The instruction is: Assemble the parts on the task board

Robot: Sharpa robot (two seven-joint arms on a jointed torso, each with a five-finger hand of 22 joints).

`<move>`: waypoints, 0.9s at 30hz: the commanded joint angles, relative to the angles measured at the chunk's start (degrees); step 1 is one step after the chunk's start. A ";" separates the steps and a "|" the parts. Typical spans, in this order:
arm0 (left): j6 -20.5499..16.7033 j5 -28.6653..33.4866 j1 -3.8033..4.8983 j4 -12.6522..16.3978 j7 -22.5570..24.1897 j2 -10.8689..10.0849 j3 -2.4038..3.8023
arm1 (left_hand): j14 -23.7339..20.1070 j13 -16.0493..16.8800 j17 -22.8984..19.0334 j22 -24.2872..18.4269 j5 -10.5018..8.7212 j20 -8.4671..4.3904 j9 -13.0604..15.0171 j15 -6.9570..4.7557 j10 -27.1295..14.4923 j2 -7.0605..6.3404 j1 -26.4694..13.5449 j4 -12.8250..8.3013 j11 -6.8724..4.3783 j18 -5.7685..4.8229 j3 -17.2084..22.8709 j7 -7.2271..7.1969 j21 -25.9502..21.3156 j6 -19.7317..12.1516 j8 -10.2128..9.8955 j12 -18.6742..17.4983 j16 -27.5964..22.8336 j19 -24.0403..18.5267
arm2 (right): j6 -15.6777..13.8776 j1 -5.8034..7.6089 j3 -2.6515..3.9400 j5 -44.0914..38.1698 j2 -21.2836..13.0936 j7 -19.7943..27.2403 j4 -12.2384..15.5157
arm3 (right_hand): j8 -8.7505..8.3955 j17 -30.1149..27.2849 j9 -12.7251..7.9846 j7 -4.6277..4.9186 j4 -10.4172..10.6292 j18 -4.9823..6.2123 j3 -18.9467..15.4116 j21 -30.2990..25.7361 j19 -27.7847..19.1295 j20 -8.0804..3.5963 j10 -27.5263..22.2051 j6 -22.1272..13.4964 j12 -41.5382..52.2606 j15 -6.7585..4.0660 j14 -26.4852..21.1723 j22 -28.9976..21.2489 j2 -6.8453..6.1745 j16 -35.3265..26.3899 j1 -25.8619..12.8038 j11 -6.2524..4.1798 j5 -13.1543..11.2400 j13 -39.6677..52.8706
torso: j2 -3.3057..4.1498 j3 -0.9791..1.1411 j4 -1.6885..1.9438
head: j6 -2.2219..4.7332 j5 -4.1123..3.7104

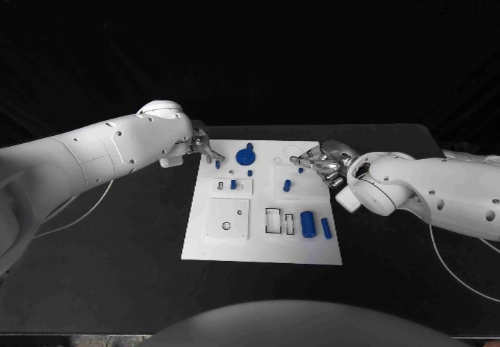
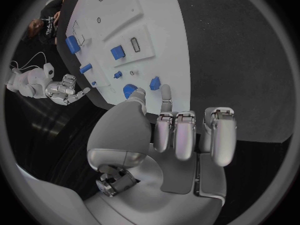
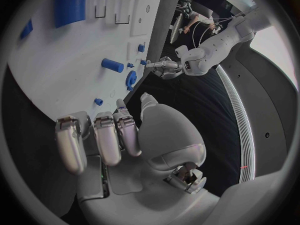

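Observation:
The white task board (image 1: 261,242) lies in the middle of the black table. At its far end stands a round blue part (image 1: 246,155) with small blue parts (image 1: 250,172) near it. A short blue cylinder (image 1: 287,185) lies mid-board. A thick blue cylinder (image 1: 308,223) and a slim blue part (image 1: 326,229) lie by the right edge. My left hand (image 1: 205,150) hovers at the far left corner, open, its thumb beside the round part (image 2: 129,90). My right hand (image 1: 318,160) hovers over the far right corner, fingers apart and holding nothing, near a tiny blue part (image 3: 98,101).
A raised white block with a hole (image 1: 227,219) and rectangular slots (image 1: 279,221) take up the board's near half. Thin cables (image 1: 459,267) trail over the table (image 1: 115,275) on both sides. Both white forearms reach in low over the table's flanks.

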 commanded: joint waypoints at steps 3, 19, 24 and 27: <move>1.29 0.34 0.00 -0.37 0.97 0.47 0.02 | 6.07 15.09 15.08 15.10 -0.25 0.28 -0.06 0.52 6.16 0.20 -0.40 0.01 0.41 -0.43 -0.29 -0.05 0.14 0.42 -0.19 0.14 0.15 5.95 | 0.81 -0.03 0.00 -0.18 0.00 0.14 0.09 | 0.22 15.06 0.06 2.53 -0.14 -0.38 -0.34 0.26 6.00 0.23 5.90 -0.35 -0.21 0.51 6.08 15.08 -0.04 0.23 0.54 0.36 0.32 14.95 | -0.01 0.01 0.02 | -0.10 -0.02; 2.31 0.56 -0.34 -1.37 1.18 1.35 0.03 | 6.07 15.09 15.08 15.10 -0.29 0.32 -0.40 0.50 6.16 1.06 1.91 -0.14 0.34 -0.43 -0.23 -0.14 0.14 0.30 -0.33 0.14 0.15 5.95 | 0.71 -0.03 0.00 -0.19 0.24 0.24 0.09 | 0.25 15.06 0.06 2.53 -0.21 -0.38 -0.31 0.26 6.00 0.23 5.90 -0.36 -0.21 0.51 6.08 15.08 -0.04 0.23 0.65 0.37 0.50 14.95 | -0.03 -0.02 -0.09 | 0.08 -0.04; 2.22 0.56 -0.72 -1.65 1.26 1.48 0.03 | 6.07 15.09 15.08 15.10 0.19 0.32 -0.52 0.47 6.16 1.50 2.46 -0.09 0.32 -0.43 -0.24 -0.18 0.14 0.35 -0.35 0.14 0.15 5.95 | 0.69 -0.03 0.00 -0.19 0.12 0.20 0.16 | 0.25 15.06 0.06 2.53 -0.21 -0.38 -0.31 0.26 6.00 0.23 5.90 -0.36 -0.21 0.51 6.08 15.08 -0.04 0.23 0.65 0.37 0.50 14.95 | 0.03 0.01 0.05 | -0.02 -0.24; 2.18 0.57 -0.98 -1.78 1.33 1.54 0.04 | 6.07 15.09 15.08 15.10 3.44 0.30 -0.80 0.40 6.16 1.88 3.62 -0.06 0.25 -0.43 -0.18 -0.25 0.14 0.28 -0.49 0.14 0.15 5.95 | 0.69 -0.03 0.00 -0.19 0.09 0.22 0.15 | 0.25 15.06 0.06 2.53 -0.21 -0.38 -0.31 0.26 6.00 0.23 5.90 -0.36 -0.21 0.51 6.08 15.08 -0.04 0.23 0.65 0.37 0.50 14.95 | 0.00 -0.02 -0.01 | -0.03 -0.25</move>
